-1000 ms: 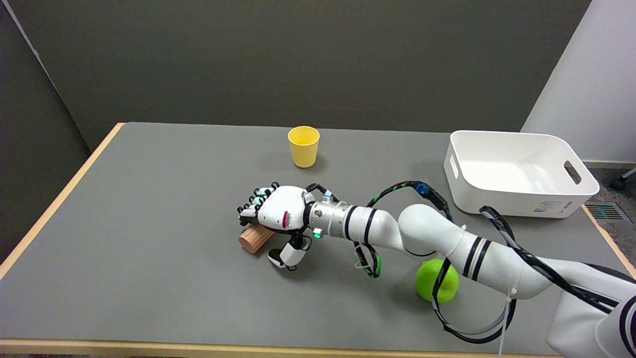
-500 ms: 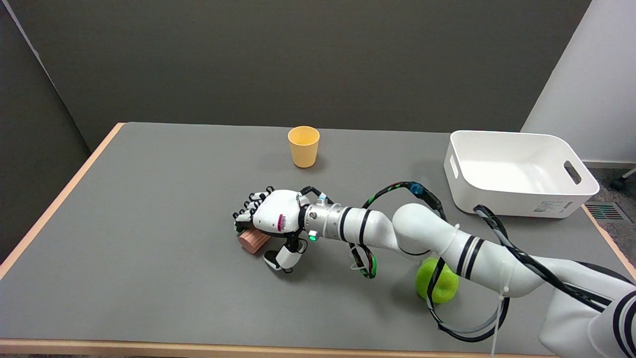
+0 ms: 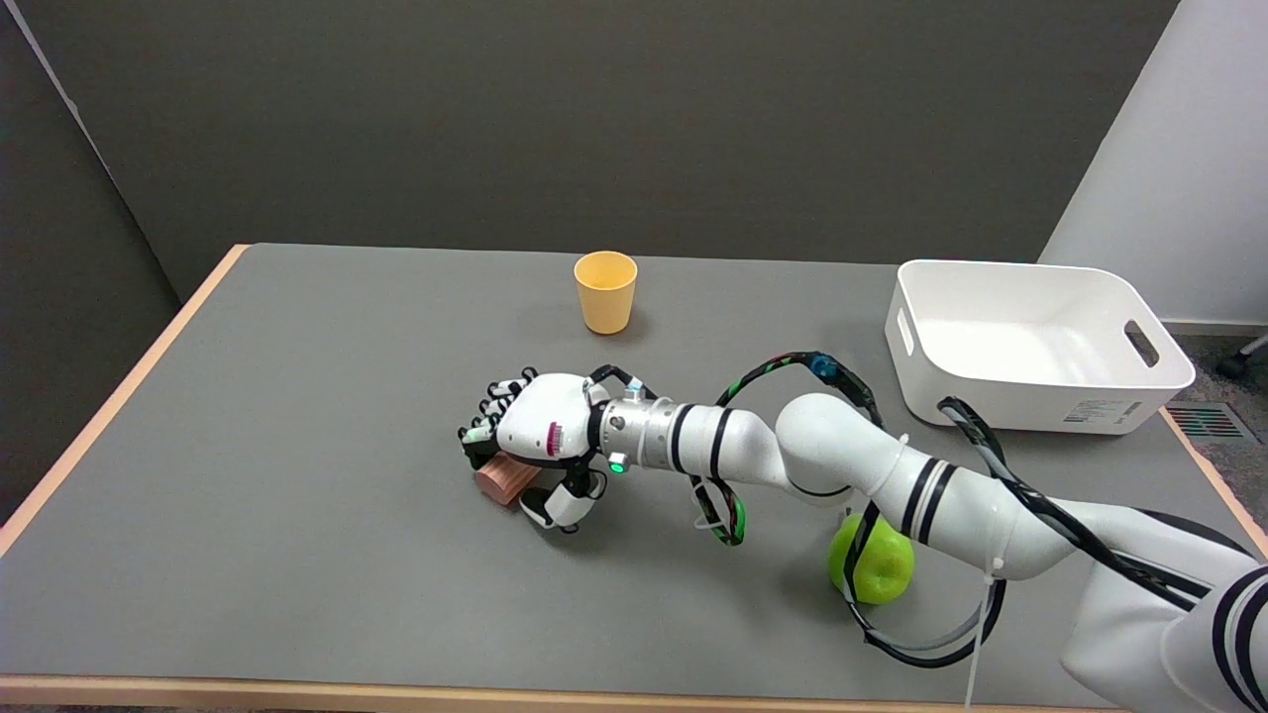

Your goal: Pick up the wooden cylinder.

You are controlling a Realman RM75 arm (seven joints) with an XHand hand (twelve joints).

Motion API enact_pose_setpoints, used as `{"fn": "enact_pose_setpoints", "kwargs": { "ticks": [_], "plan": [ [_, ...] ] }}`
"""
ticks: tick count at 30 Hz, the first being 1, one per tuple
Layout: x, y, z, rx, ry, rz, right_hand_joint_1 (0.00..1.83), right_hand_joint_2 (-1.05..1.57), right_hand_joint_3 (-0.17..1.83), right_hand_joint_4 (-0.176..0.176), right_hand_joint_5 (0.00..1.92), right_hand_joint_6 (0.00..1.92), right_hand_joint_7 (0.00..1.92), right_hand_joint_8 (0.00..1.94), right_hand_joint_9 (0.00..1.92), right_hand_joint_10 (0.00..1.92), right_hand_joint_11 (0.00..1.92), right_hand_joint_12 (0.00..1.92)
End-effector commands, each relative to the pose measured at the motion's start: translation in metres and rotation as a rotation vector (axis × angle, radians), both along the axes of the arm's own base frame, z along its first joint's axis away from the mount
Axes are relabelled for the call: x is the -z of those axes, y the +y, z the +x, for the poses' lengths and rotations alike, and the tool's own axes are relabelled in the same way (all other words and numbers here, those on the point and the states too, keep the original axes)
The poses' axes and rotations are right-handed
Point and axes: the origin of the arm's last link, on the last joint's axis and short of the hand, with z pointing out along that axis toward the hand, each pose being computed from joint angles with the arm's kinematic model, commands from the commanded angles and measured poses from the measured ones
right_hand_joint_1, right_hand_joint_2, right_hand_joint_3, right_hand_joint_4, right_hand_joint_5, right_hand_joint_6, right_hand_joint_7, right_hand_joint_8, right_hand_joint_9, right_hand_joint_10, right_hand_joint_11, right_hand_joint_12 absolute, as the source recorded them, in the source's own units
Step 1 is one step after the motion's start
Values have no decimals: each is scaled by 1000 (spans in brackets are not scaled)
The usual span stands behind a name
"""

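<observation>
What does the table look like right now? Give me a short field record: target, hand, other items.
target: wooden cylinder, lying on its side on the grey table
hand: right hand sits over the cylinder, fingers draped over its far side, thumb low at its near side
grasp: cannot tell whether it is closed yet; cylinder looks to be on the table
other items: yellow cup upright at the back; white bin at far right; green ball partly behind the arm
</observation>
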Motion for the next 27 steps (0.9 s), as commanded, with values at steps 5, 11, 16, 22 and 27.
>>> {"fn": "enact_pose_setpoints", "kwargs": {
  "ticks": [5, 11, 16, 22, 27],
  "plan": [
    [3, -10, 15, -31, 0, 15, 954, 815, 955, -37, 387, 1004, 603, 706, 435, 878, 260, 1303],
    [4, -8, 12, -24, -1, 15, 955, 819, 952, -35, 392, 1026, 607, 715, 450, 900, 269, 1314],
    [4, -5, 8, -14, -1, 15, 958, 813, 954, -35, 392, 1021, 606, 714, 451, 901, 273, 1319],
    [2, 1, -5, 13, -1, 3, 976, 786, 966, -35, 395, 970, 600, 704, 442, 886, 270, 1310],
    [1, 4, -9, 23, -1, -3, 985, 777, 970, -36, 395, 951, 594, 696, 438, 880, 267, 1305]
  ]
}}
